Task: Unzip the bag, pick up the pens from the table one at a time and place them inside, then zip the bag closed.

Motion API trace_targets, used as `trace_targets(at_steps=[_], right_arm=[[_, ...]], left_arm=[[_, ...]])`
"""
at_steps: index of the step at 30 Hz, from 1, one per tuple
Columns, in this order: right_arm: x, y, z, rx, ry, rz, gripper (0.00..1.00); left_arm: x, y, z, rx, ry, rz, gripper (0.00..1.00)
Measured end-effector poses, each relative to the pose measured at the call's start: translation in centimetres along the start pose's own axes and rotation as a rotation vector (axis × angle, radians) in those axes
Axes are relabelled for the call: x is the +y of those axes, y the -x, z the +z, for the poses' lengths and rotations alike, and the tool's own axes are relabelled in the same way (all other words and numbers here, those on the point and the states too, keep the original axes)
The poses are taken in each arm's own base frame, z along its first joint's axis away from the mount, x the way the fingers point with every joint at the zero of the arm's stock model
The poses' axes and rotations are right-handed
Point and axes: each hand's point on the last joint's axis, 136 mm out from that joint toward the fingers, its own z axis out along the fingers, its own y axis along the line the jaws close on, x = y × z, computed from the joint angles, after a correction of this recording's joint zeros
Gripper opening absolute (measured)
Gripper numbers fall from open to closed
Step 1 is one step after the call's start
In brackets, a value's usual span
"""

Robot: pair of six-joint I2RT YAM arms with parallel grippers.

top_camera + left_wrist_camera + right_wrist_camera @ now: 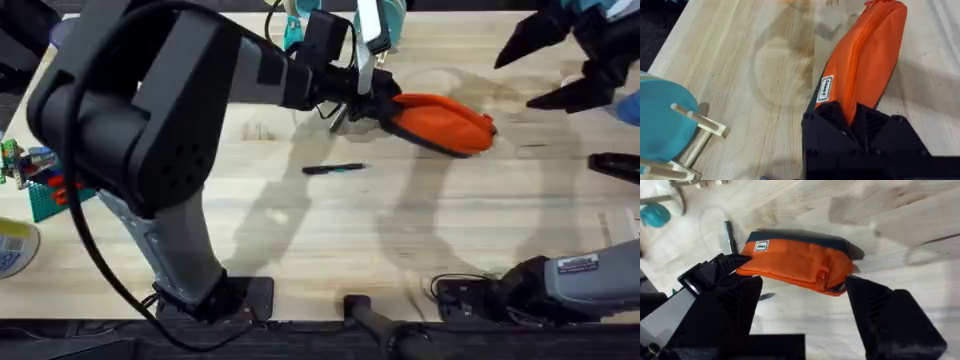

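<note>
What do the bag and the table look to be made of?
The bag looks like matte woven fabric, orange over a dark underside: it creases softly, with a stitched seam and a sewn-on label. The table looks like light wood, butcher-block style, with a smooth finish: plank seams and grain show.

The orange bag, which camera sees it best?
The right wrist view: the whole bag shows, with its label and zipper end. The left wrist view has one clamped end close up; the overhead view shows it small, partly behind the left end effector.
</note>
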Motion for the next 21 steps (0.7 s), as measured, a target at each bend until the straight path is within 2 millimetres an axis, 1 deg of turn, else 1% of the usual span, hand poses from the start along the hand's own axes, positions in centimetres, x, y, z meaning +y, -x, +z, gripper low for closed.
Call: trace_targets(at_steps=[7, 10, 15, 21], right_arm=[[-0.6, 0.0, 2.9, 0.083, -0.015, 0.023, 0.998], [-0.8, -0.1, 3.8, 0.110, -0.021, 0.033, 0.997], [-0.8, -0.3, 4.9, 0.139, -0.033, 0.035, 0.996], [-0.6, -0.6, 5.4, 0.148, -0.062, 0.025, 0.997]], left_arm=[[0.0, 0.0, 0.0, 0.000, 0.000, 0.000, 0.043], [0.0, 0.0, 0.0, 0.000, 0.000, 0.000, 0.043], [0.0, 0.0, 0.0, 0.000, -0.001, 0.000, 0.043], [0.0, 0.0, 0.0, 0.000, 0.000, 0.000, 0.043]])
